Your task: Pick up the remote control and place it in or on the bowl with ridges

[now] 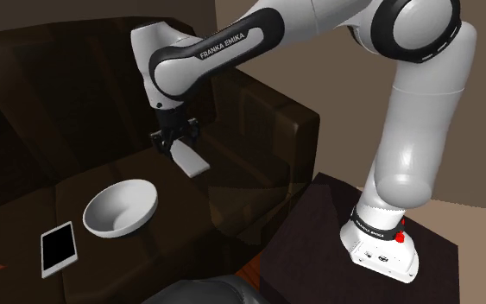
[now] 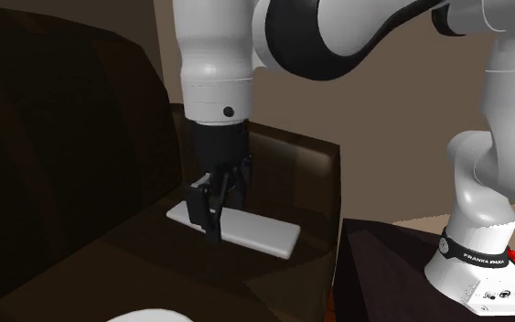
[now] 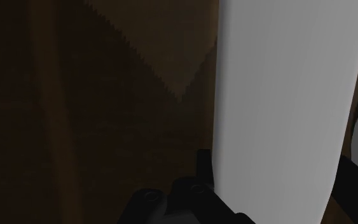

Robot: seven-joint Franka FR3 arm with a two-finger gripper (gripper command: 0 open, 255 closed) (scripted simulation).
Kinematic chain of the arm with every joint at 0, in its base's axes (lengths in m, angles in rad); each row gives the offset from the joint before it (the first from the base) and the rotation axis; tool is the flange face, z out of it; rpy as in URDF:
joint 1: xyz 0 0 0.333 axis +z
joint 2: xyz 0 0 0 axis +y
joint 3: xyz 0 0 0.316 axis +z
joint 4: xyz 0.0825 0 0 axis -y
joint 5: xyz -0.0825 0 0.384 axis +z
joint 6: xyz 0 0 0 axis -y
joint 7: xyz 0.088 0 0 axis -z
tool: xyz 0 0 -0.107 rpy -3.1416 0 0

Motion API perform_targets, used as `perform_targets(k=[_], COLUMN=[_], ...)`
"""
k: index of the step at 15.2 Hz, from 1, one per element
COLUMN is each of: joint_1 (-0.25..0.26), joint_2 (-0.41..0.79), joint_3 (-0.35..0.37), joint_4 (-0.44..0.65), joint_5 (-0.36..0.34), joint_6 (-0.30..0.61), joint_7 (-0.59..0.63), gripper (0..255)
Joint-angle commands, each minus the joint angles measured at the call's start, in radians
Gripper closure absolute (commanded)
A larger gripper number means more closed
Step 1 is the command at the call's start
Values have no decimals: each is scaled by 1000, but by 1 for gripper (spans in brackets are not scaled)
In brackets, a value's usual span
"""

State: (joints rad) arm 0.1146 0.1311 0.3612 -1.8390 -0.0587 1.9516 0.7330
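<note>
gripper (image 1: 177, 148): fingers clasped on the white remote (image 1: 192, 162)
bowl (image 1: 122, 205): white, near sofa seat (image 1: 25, 194) front edge

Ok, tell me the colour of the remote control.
Plain white; the remote control shows best in the second exterior view.

FRANKA EMIKA — on the forearm (image 1: 232, 43) and base ring (image 2: 481, 260).

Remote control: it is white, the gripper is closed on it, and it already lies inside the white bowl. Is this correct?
The remote control is white and the gripper is closed on it, but it does not lie inside the bowl. The shoulder view shows the bowl empty, with the remote control apart from it, up and to the right, over the brown sofa.
</note>
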Motion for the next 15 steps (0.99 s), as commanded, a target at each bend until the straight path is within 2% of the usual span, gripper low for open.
perform_targets(k=[1, 6, 10, 13, 14, 15], joint_1=[14, 96, 183, 264, 295, 342], joint_2=[30, 197, 352, 492, 548, 634], joint_3=[7, 32, 35, 28, 23, 15], joint_4=[46, 267, 492, 714, 808, 956], joint_5=[-12, -78, -132, -172, -186, -204], joint_6=[-20, -88, -169, -255, -293, -353], joint_7=[22, 130, 199, 236, 244, 250], gripper=[255, 255, 255, 255, 255, 255])
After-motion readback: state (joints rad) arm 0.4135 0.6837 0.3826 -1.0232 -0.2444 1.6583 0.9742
